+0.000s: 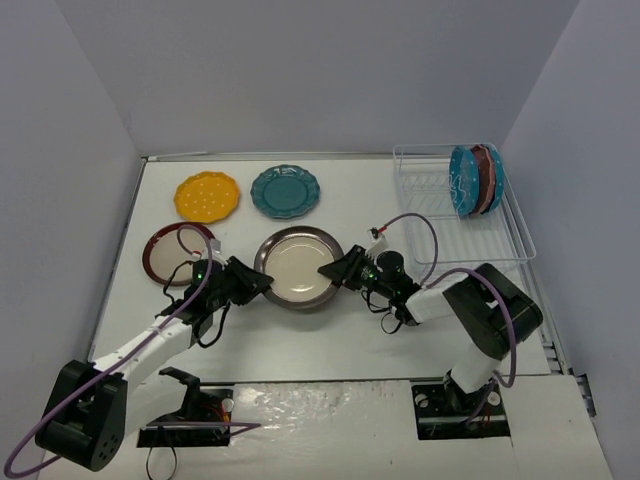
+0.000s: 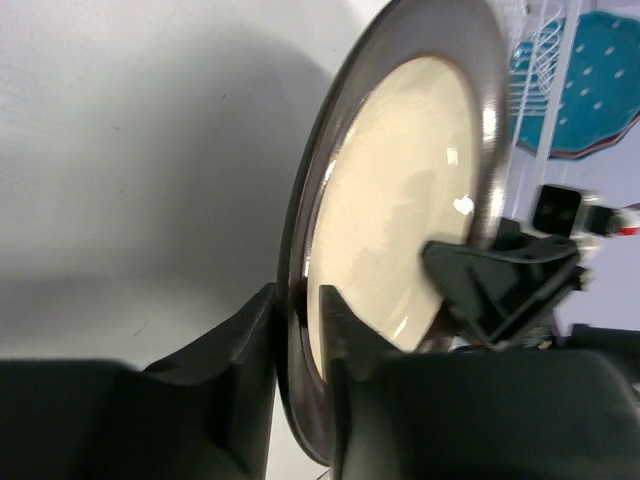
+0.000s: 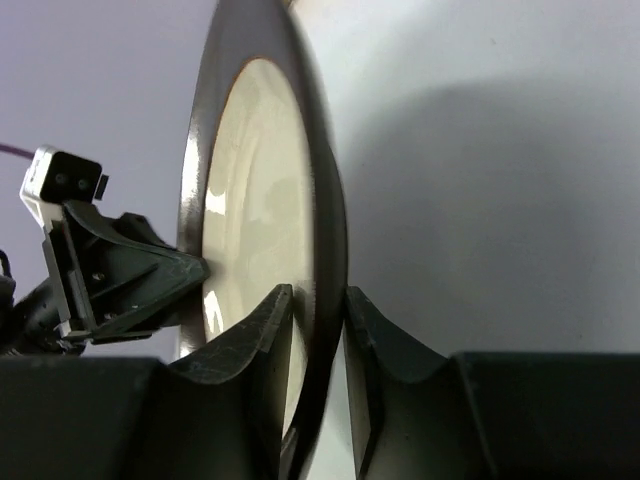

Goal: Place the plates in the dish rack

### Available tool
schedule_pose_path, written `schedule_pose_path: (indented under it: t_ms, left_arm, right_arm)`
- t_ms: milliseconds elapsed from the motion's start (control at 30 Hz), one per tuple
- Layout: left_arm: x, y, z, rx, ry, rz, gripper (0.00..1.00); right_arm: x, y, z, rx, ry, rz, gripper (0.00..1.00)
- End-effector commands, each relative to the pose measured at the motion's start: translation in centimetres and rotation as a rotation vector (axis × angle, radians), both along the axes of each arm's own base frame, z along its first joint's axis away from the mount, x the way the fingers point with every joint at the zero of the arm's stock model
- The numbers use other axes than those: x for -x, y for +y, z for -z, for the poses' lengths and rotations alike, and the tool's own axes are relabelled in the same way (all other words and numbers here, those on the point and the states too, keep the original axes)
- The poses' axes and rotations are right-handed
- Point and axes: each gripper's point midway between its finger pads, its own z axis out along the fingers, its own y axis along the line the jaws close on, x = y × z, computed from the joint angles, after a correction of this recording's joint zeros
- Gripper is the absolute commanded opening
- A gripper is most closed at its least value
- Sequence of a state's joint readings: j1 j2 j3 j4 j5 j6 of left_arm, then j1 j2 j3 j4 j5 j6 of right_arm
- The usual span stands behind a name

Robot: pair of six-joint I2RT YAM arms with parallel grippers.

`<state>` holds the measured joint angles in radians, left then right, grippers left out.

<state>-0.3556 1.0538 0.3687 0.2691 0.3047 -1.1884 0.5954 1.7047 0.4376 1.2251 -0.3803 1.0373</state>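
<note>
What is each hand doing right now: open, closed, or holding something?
Left hand: closed on the left rim of the cream plate.
Right hand: closed on the same plate's right rim.

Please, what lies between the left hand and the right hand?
The cream-centred plate with a dark rim: the left hand and the right hand each grip opposite sides of it. The top view shows this.

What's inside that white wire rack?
Plates standing on edge in the dish rack: a blue dotted plate in front, a reddish plate, then another blue plate. The front one covers most of the others.
</note>
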Motion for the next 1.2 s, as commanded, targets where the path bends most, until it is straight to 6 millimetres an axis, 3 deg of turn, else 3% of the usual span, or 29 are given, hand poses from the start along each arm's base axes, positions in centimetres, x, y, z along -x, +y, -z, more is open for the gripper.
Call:
schedule_pose_path:
  t_ms: [0, 100, 167, 300, 367, 433, 500, 533, 600, 633, 700, 767, 867, 967, 1167]
  left_arm:
    - [-0.8, -1.4, -4.8, 0.026, -0.143, 0.079, 0.42]
    - [-0.6, -1.0, -4.4, -0.011, -0.133, 0.078, 0.70]
    - [-0.5, -0.7, -4.4, -0.032, -0.130, 0.076, 0.81]
    - [-0.3, 0.0, -5.2, -0.080, -0.131, 0.066, 0.85]
    - [-0.1, 0.5, -6.7, -0.117, -0.147, 0.066, 0.87]
    - [0.4, 1.7, -7.3, -0.206, -0.145, 0.061, 0.88]
    - [0.6, 2.9, -9.3, -0.281, -0.186, 0.056, 0.89]
    - [1.1, 3.7, -9.6, -0.339, -0.173, 0.058, 0.91]
    - [1.3, 5.5, -12.2, -0.467, -0.223, 0.059, 0.93]
    - [1.4, 6.7, -13.1, -0.541, -0.231, 0.048, 0.94]
    - [1.8, 9.1, -13.2, -0.673, -0.198, 0.006, 0.95]
    - [1.8, 11.4, -14.7, -0.808, -0.214, -0.017, 0.97]
    - [1.9, 13.3, -14.7, -0.938, -0.194, -0.025, 0.97]
    - [1.7, 13.9, -14.3, -0.992, -0.189, -0.009, 0.97]
    - [1.4, 13.4, -11.6, -0.989, -0.160, 0.036, 0.97]
  right_arm:
    - [-0.4, 0.7, -11.0, -0.064, -0.407, -0.049, 0.00]
    - [-1.1, -0.4, -12.7, 0.107, -0.479, -0.021, 0.00]
    - [-1.6, -1.5, -14.3, 0.211, -0.541, 0.001, 0.00]
    - [-2.2, -4.0, -16.0, 0.376, -0.575, 0.061, 0.00]
    - [-2.9, -5.2, -18.6, 0.441, -0.623, 0.112, 0.00]
    - [-3.6, -7.7, -19.9, 0.581, -0.654, 0.183, 0.00]
    - [-4.5, -9.9, -21.9, 0.684, -0.681, 0.269, 0.00]
    - [-4.9, -11.0, -23.0, 0.733, -0.696, 0.310, 0.00]
    - [-5.8, -13.1, -26.4, 0.828, -0.740, 0.401, 0.00]
    - [-6.3, -14.5, -27.1, 0.901, -0.751, 0.446, 0.00]
    - [-7.0, -17.1, -29.7, 1.014, -0.780, 0.537, 0.00]
    - [-8.1, -19.4, -31.7, 1.119, -0.789, 0.611, 0.00]
    - [-10.0, -22.8, -34.6, 1.218, -0.794, 0.705, 0.00]
    - [-12.3, -26.4, -34.9, 1.349, -0.761, 0.782, 0.00]
    - [-16.1, -30.8, -35.5, 1.472, -0.718, 0.879, 0.00]
